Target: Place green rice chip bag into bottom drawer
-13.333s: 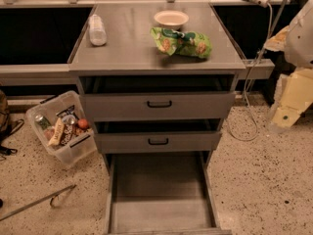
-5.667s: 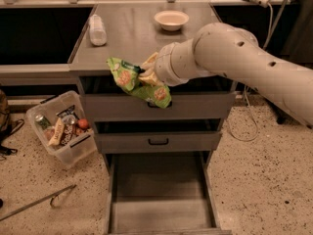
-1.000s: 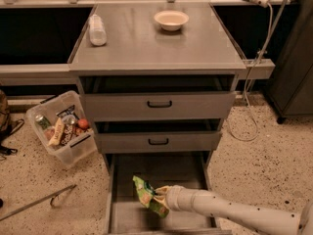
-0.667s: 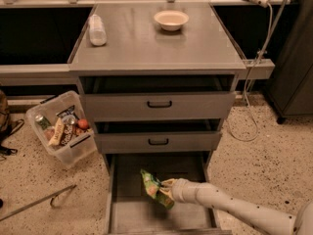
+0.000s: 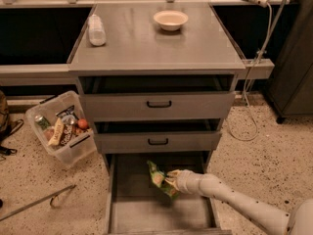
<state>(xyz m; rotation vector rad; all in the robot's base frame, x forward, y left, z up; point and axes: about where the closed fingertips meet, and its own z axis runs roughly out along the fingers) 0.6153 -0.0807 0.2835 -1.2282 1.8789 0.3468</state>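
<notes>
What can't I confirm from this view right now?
- Camera view: whether the green rice chip bag touches the bottom drawer floor; the bag hides its own underside.
- The gripper, over the drawer, is partly covered by the bag.
- The drawer's front end is cut off by the bottom edge.

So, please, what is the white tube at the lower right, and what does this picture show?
The white tube is a robot's arm; the robot rolls on a base and this is its right arm. At its end is the gripper, now over the open bottom drawer, its jaws shut on the green rice chip bag. There is one picture only, from a camera looking down at the cabinet's front. On the cabinet top are a bowl and a white bottle. A clear bin of snacks sits on the floor beside the cabinet.
</notes>
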